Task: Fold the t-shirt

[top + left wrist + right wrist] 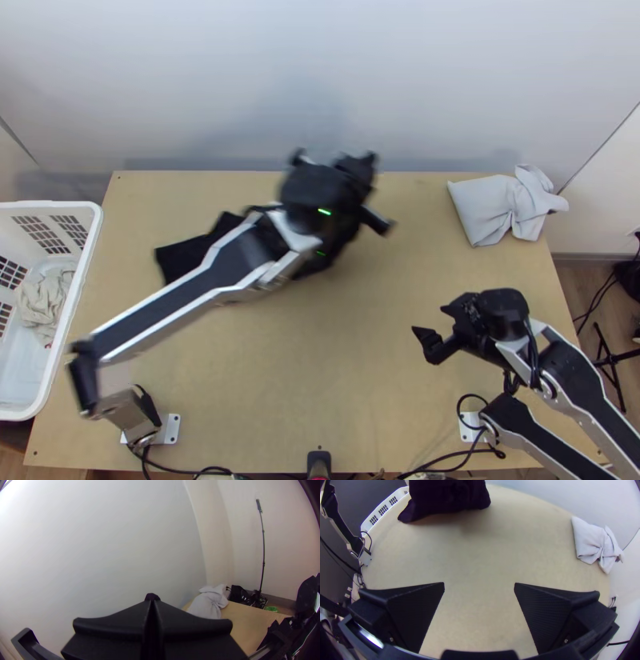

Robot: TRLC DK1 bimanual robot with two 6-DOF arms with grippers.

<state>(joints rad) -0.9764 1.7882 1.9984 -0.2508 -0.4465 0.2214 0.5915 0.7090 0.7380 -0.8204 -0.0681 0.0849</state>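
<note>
1. The black t-shirt [188, 254] hangs from the left gripper over the wooden counter [376, 352], left of the middle and toward the far side. One corner hangs out past the left arm [232, 268], toward the basket; much of the rest is hidden by that arm, so how far it is folded I cannot tell.
2. The right wrist view shows the t-shirt as a dark mass with a wavy lower edge, shadow lying beneath it.
3. The left gripper [356, 168] is above the far part of the counter, over the t-shirt's side, blurred in the top view. In its wrist view the fingers [110, 623] are together at the tips, pointing toward the wall [116, 546]; they pinch the t-shirt.
4. The right gripper [432, 319] is above the counter's right part, well apart from the t-shirt. Its fingers [410, 610] are wide apart, with bare counter seen between them.
5. A light grey cloth [484, 206] lies at the far right corner, flat at one end and gathered into a knot-like bunch at the other.
6. A white plastic basket [94, 240] stands at the counter's left edge, with a crumpled pale cloth [44, 300] inside.
</note>
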